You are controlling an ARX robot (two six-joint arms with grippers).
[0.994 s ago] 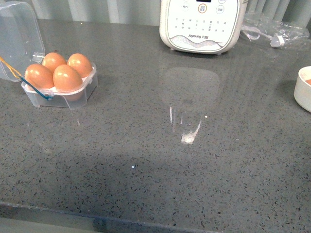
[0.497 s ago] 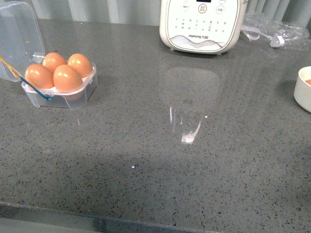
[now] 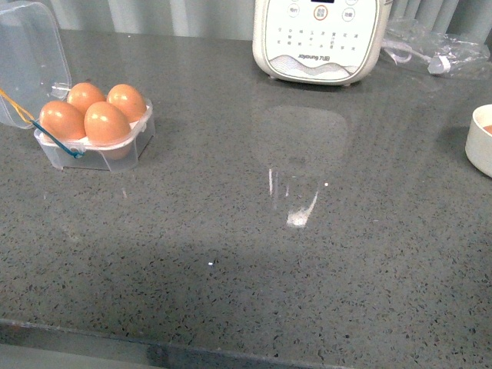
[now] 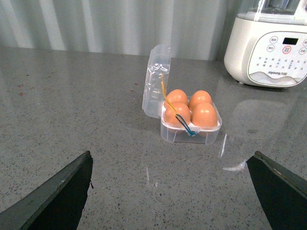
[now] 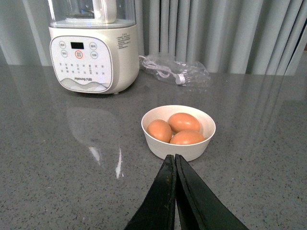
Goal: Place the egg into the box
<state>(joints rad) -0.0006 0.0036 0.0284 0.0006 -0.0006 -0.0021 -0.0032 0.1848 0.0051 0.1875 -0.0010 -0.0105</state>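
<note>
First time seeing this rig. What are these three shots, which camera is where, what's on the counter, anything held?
It is a two-armed robot at a grey counter. One picture comes from a camera on its body, looking forward; neither arm shows there. The other two come from cameras on each wrist, looking past the gripper fingers. On the counter: a clear box, lid open, with four brown eggs filling its cups; a white appliance; a white bowl with three more eggs; a plastic bag. The left gripper is wide open, the right gripper is shut; neither holds anything.
</note>
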